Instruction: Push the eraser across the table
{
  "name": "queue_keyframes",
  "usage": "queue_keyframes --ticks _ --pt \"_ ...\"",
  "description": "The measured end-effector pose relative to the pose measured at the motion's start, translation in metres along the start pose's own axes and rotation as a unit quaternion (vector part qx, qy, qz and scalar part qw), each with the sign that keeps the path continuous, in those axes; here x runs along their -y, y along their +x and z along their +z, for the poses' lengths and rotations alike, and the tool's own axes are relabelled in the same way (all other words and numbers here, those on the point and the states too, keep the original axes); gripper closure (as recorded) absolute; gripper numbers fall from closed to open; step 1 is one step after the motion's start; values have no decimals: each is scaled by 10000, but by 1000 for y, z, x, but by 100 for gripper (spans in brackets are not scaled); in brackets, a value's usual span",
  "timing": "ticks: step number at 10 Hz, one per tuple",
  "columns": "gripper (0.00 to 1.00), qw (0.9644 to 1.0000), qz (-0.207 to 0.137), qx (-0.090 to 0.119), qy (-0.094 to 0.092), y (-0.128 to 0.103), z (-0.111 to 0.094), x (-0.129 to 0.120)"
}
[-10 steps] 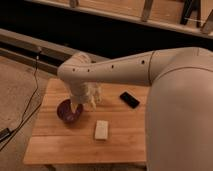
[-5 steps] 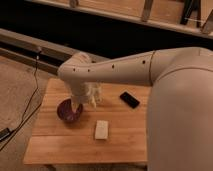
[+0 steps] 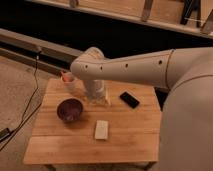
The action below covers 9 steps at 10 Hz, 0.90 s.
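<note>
Eraser (image 3: 129,99), black and flat, toward the far right corner of the table (image 3: 125,142), lying askew to the edges. Touched nothing; bare wood all round it. Just to its left, nearer the middle of the far edge, gripper (image 3: 98,99), over the top under the thick white arm (image 3: 130,67), near the eraser but apart from it. Could not tell its state, apart or together, nor whether it met the wood. Farther left, dark bowl (image 3: 69,109), toward the left edge. Nearer the front edge, pale cream block (image 3: 101,129), well apart from the eraser. At the far left corner, small cup (image 3: 68,81) with something orange in it.

Held against a second before and half a second before: found no shift in eraser, bowl or block; only the gripper had moved. Judged the push therefore not yet begun, with contact still to be made. Would probably call for setting the gripper beside the eraser and sweeping along the top, minding the right edge close by.
</note>
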Motion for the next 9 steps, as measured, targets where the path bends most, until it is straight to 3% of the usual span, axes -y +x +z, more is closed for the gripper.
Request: queue_keyframes --ticks 3,9 --pt "35 9992 372 40 99 -12 8 32" --pt "35 9953 947 172 -36 -43 23 87"
